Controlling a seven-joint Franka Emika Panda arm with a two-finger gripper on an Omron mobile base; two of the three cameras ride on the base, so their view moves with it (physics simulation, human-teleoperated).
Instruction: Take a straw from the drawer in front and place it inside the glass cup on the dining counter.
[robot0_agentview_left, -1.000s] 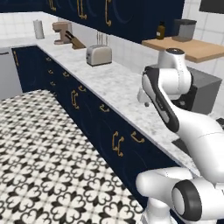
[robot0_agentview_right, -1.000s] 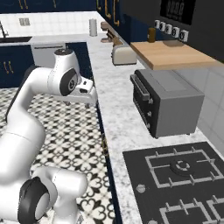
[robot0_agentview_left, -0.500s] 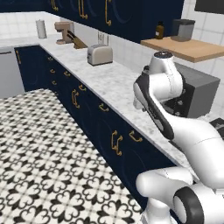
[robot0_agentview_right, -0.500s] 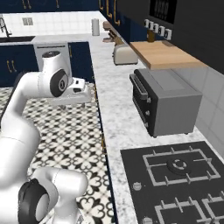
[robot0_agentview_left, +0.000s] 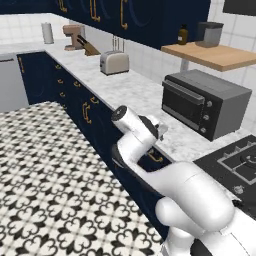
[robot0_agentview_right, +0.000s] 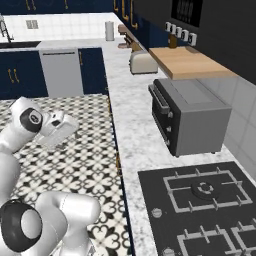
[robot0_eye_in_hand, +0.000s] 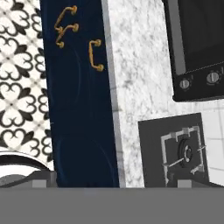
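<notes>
Drawer (robot0_eye_in_hand: 83, 57) is shut, navy front with brass handle, contents hidden. It sits under the marble desk (robot0_agentview_left: 135, 92) carrying toaster (robot0_agentview_left: 114, 62), oven (robot0_agentview_left: 205, 102) and hob (robot0_agentview_right: 200, 190). Patterned tile floor (robot0_agentview_left: 45, 165). Claw wide open, holding nothing; its fingertips are barely visible.

Even, bright, flat rendered light, no single obvious source. Shadows soft and faint: a dim patch under the wooden shelf (robot0_agentview_left: 215, 55) and beneath the oven (robot0_agentview_right: 187, 117). Marble table (robot0_agentview_left: 135, 90) reads clean white, no blown glare. Navy cabinet fronts (robot0_eye_in_hand: 78, 100) stay clearly navy, detail visible. No motion blur, no edge distortion. Everything sharp front to back; hand view slightly coarse.
</notes>
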